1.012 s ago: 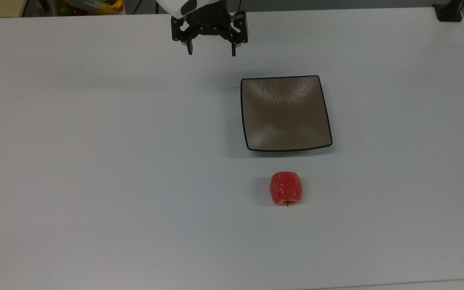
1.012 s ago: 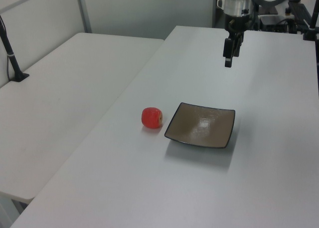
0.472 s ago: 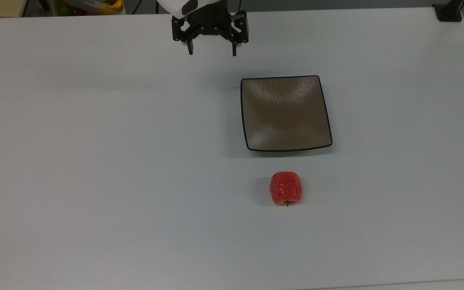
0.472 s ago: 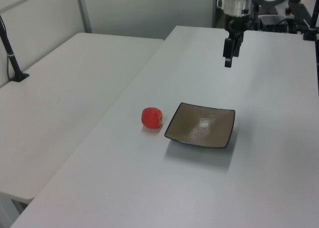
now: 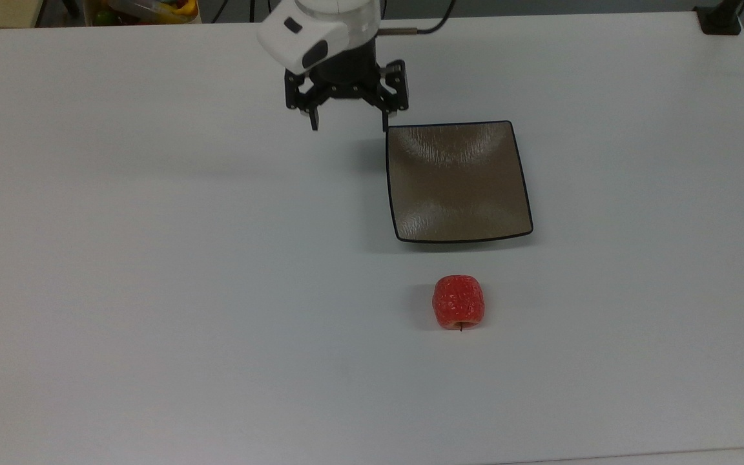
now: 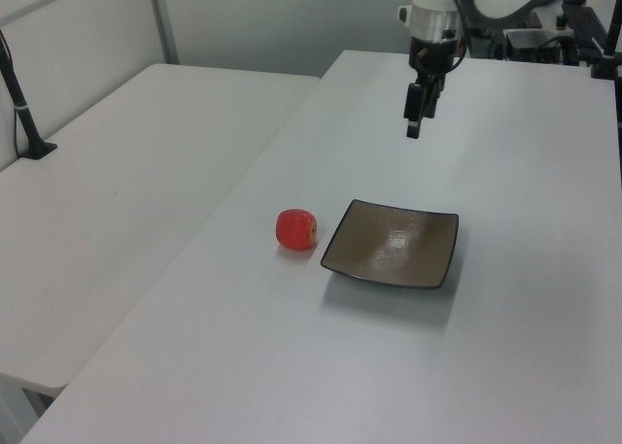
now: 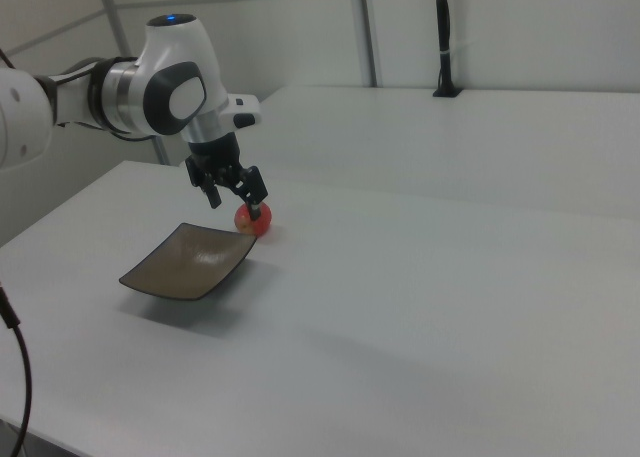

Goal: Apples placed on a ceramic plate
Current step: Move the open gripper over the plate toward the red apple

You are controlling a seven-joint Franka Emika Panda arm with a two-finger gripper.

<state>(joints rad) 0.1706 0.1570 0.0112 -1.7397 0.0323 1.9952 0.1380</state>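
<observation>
Apple lies on the table, just beside the plate but not touching | plate holds nothing | gripper hangs in the air near the plate's corner, fingers spread, gripping nothing

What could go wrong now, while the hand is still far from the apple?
1. The open hand hangs near the square brownish-grey plate; heading straight for the small red apple low, it might clip the black rim.
2. The blocky-round apple lies on its side on the smooth white table; a poor grasp might roll it.
</observation>
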